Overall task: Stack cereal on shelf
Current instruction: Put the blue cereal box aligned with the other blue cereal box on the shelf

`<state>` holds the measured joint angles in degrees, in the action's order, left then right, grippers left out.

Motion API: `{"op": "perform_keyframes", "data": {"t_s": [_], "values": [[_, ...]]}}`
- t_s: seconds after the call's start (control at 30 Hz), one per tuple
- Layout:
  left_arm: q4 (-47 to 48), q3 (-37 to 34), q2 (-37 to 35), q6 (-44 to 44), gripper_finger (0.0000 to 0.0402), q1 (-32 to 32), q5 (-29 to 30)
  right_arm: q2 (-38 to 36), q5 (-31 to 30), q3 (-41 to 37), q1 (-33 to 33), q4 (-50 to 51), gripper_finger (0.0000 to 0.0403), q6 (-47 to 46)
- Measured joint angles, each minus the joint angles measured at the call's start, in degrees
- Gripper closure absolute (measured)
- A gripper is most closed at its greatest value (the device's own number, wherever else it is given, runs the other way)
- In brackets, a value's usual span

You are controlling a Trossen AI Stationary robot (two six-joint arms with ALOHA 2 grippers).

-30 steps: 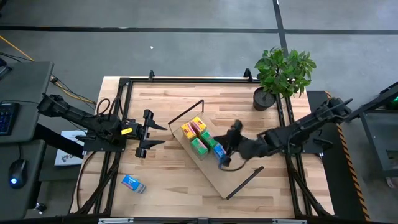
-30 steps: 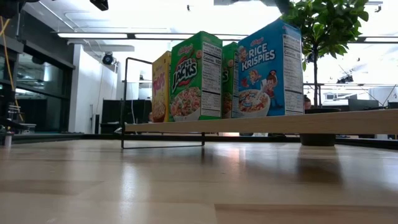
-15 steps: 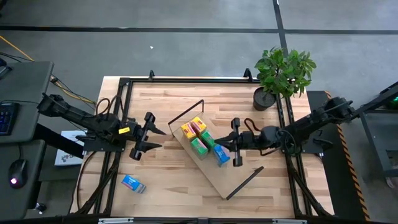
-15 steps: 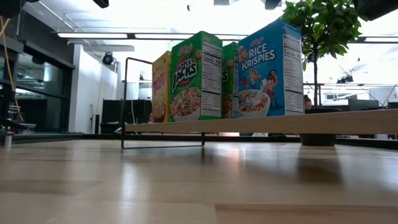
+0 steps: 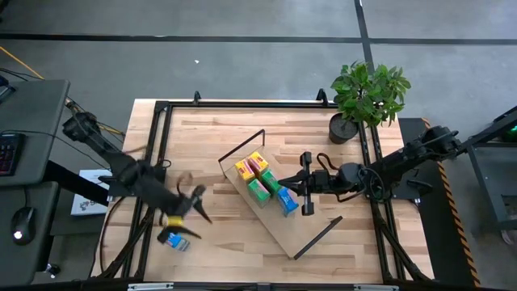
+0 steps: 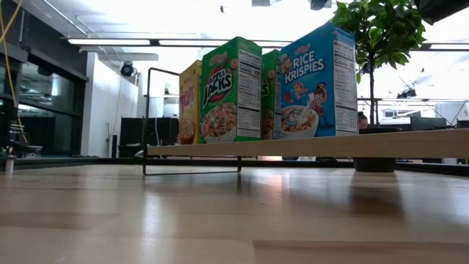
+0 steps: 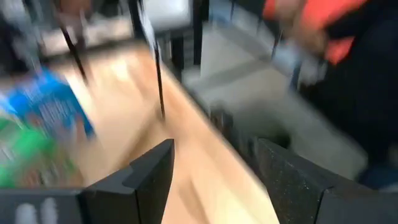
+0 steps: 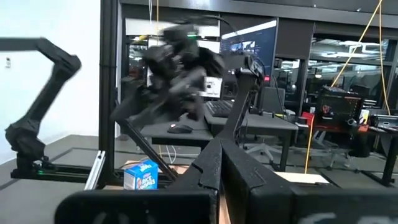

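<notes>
The shelf (image 5: 311,230) lies slantwise on the table, with several cereal boxes standing on it: yellow (image 5: 243,169), green (image 5: 258,191) and blue (image 5: 287,201). In the low view they stand upright on the board (image 6: 308,145), the blue one (image 6: 319,81) nearest. One more blue cereal box (image 5: 172,240) lies flat on the table near the near left corner. My left gripper (image 5: 192,212) hovers open just right of it, blurred; its fingers (image 7: 155,174) have nothing between them. My right gripper (image 5: 300,186) is shut, just right of the shelf's blue box.
A potted plant (image 5: 367,93) stands at the table's far right corner. The black frame rails (image 5: 153,145) run along the table's edges. A person in orange (image 7: 311,18) shows blurred beyond the table. Bare tabletop lies between the loose box and the shelf.
My left gripper has swung from the table's left middle toward the near edge, ending beside the loose blue box. My right gripper has risen a little by the shelf's blue box and tipped from slanting down to about level, then kept still. The boxes have not moved.
</notes>
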<state>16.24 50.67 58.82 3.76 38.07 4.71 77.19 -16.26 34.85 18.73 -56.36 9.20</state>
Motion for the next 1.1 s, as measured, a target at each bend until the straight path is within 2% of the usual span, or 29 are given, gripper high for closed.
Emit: {"op": "perform_keyframes", "data": {"t_s": [0.17,0.3,0.43,0.63,0.93,1.1], "values": [[20.06,8.0,8.63,10.87,0.0163,6.72,5.13,0.02,-0.21,0.0,-0.01,0.87,0.0403,0.02],[33.79,13.71,15.37,19.0,0.0157,10.33,5.29,0.02,-0.24,0.0,-0.01,1.01,0.0403,-0.14],[43.63,18.5,21.12,21.18,0.0159,13.39,3.08,0.02,-0.24,0.0,-0.01,1.3,0.0403,-0.14],[47.01,22.36,26.33,21.31,0.0161,17.5,0.95,0.02,-0.24,0.0,-0.01,2.23,0.0402,-0.14],[47.6,22.47,28.63,22.65,0.0161,20.61,1.98,0.02,-0.26,0.0,-0.01,3.1,0.0402,-0.14],[51.19,22.45,28.88,24.75,0.0161,20.99,2.31,0.04,-0.27,0.0,-0.01,3.43,0.0402,-0.17]]}}
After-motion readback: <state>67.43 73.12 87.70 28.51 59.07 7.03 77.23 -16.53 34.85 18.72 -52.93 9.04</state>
